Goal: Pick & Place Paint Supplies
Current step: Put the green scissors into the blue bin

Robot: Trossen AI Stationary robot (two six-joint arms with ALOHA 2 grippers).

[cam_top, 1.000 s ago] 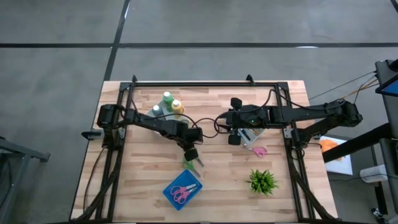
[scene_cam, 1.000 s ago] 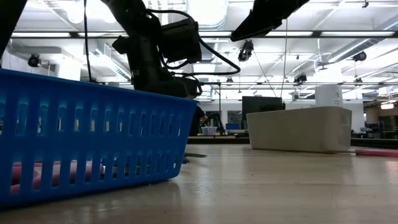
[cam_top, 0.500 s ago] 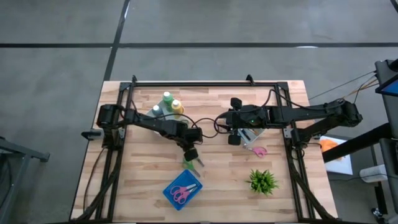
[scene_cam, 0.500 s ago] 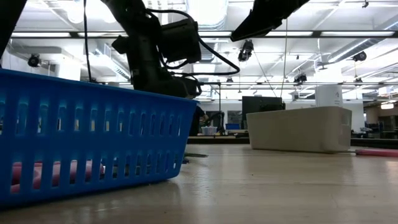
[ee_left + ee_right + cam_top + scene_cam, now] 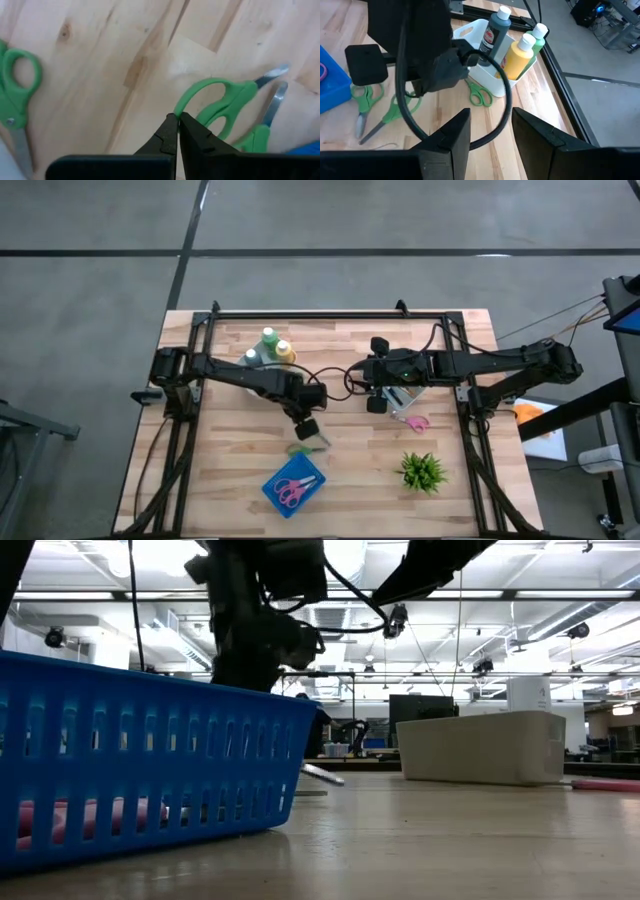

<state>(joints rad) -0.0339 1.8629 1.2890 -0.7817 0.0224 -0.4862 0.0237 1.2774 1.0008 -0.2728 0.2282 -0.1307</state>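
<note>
Left gripper (image 5: 177,131): fingers pinched shut on a handle loop of green scissors (image 5: 227,102), apparently lifting them toward the blue basket (image 5: 295,486); right gripper (image 5: 490,127): fingers parted, empty, mid-desk; bottles (image 5: 520,54) upright in white tray; next: carry, release over basket.

Blue basket (image 5: 295,487) holds pink scissors (image 5: 291,491); green scissors (image 5: 225,102) lie on the table (image 5: 350,480); potted plant (image 5: 422,471) nearby.

Two matte black jointed arms are showing boxy housings; a glossy black cable (image 5: 470,100) is looping beside flat, square-tipped dark fingers (image 5: 451,137)
</note>
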